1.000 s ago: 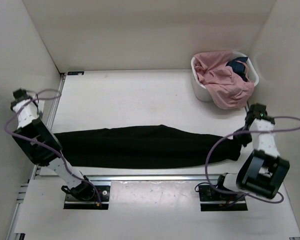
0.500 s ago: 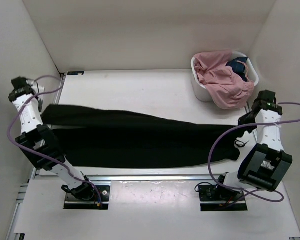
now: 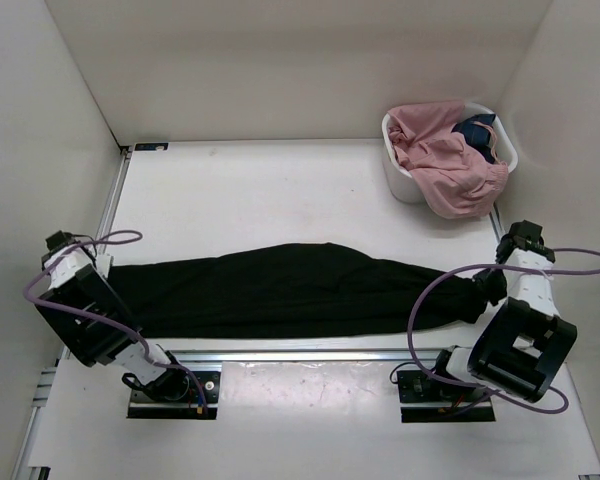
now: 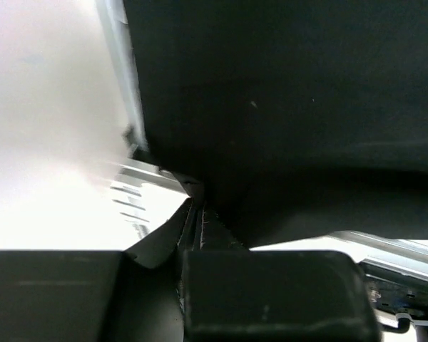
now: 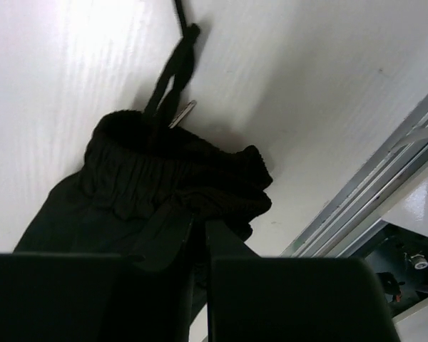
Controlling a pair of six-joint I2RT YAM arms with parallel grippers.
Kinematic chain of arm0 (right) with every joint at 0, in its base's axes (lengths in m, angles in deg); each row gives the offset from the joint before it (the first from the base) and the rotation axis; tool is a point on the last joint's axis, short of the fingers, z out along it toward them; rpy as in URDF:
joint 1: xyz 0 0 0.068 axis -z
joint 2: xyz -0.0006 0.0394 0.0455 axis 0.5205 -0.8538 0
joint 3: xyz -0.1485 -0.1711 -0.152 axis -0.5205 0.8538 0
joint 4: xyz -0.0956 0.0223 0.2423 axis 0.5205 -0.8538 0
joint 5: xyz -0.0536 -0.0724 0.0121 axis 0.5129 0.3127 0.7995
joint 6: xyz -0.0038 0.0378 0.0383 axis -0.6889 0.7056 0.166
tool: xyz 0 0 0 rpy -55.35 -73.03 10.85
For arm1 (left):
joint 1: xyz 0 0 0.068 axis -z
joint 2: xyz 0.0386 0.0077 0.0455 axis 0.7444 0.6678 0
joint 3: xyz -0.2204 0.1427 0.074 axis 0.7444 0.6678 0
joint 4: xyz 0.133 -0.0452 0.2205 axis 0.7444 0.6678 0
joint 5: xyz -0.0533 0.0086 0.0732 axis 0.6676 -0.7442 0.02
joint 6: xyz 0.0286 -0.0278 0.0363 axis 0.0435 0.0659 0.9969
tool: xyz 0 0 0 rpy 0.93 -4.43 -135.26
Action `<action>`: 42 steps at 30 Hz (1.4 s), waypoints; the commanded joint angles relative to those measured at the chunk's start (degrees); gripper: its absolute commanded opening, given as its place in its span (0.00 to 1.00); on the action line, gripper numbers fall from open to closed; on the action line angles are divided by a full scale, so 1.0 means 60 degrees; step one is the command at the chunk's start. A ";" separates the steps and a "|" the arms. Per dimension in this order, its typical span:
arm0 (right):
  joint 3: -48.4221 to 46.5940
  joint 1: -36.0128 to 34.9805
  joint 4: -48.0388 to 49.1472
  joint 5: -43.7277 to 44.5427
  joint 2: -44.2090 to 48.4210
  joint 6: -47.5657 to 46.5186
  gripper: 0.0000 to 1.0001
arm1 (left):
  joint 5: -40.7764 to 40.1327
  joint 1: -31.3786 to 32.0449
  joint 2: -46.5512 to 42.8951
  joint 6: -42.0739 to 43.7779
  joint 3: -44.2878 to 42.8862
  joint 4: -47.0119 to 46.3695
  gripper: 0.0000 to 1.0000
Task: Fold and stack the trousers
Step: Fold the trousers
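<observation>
The black trousers (image 3: pixel 280 290) lie stretched left to right along the near part of the white table, folded lengthwise. My left gripper (image 3: pixel 98 270) is shut on the leg end at the left; in the left wrist view (image 4: pixel 200 206) the jaws are closed on black cloth (image 4: pixel 285 107). My right gripper (image 3: pixel 485 290) is shut on the elastic waistband at the right; in the right wrist view (image 5: pixel 200 217) the jaws pinch the gathered waistband (image 5: pixel 178 171), with the drawstring (image 5: pixel 175 68) trailing on the table.
A white basket (image 3: pixel 408 180) at the back right holds pink (image 3: pixel 445 160) and dark blue clothes (image 3: pixel 477 132). A metal rail (image 3: pixel 300 355) runs along the near table edge. White walls close in left, back and right.
Both grippers lifted the trousers' far edge up and back, then brought it down toward the near side. The cloth now lies as a narrower band again, both ends still held.
</observation>
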 commanded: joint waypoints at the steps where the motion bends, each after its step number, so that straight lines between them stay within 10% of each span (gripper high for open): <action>1: 0.0317 0.0427 0.0406 0.0407 0.0036 -0.0324 0.00 | -0.0277 -0.0410 -0.0138 0.0222 0.0287 -0.0884 0.14; 16: 0.0466 0.0530 -0.0265 0.0157 0.1132 -0.0720 0.16 | -0.0189 -0.0749 0.0259 0.0309 0.0769 -0.0988 0.14; 20: 0.0582 0.0530 -0.0882 0.0158 0.1893 -0.0208 0.47 | -0.0101 -0.0749 0.0259 0.0309 0.0857 -0.0988 0.14; 21: 0.0712 0.0530 -0.1013 -0.0016 0.2012 -0.0076 0.74 | -0.0101 -0.0749 0.0259 0.0309 0.0858 -0.0988 0.14; 27: 0.0626 0.0355 -0.1189 -0.1234 0.3198 0.0685 0.84 | -0.0335 -0.0837 0.0347 0.0485 0.0858 -0.0988 0.14; 30: 0.0334 -0.0026 -0.1220 -0.1118 0.3916 0.1110 0.77 | -0.0247 -0.0837 0.0347 0.0485 0.1033 -0.0988 0.14; 34: -0.0252 -0.0961 0.0152 -0.1117 0.4285 0.1199 0.44 | -0.0160 -0.0837 0.0537 0.0397 0.1122 -0.0988 0.14; 42: -0.0372 -0.3600 0.1328 0.0260 0.1122 0.2105 0.00 | -0.0072 -0.0837 0.0625 0.0295 0.1122 -0.0988 0.14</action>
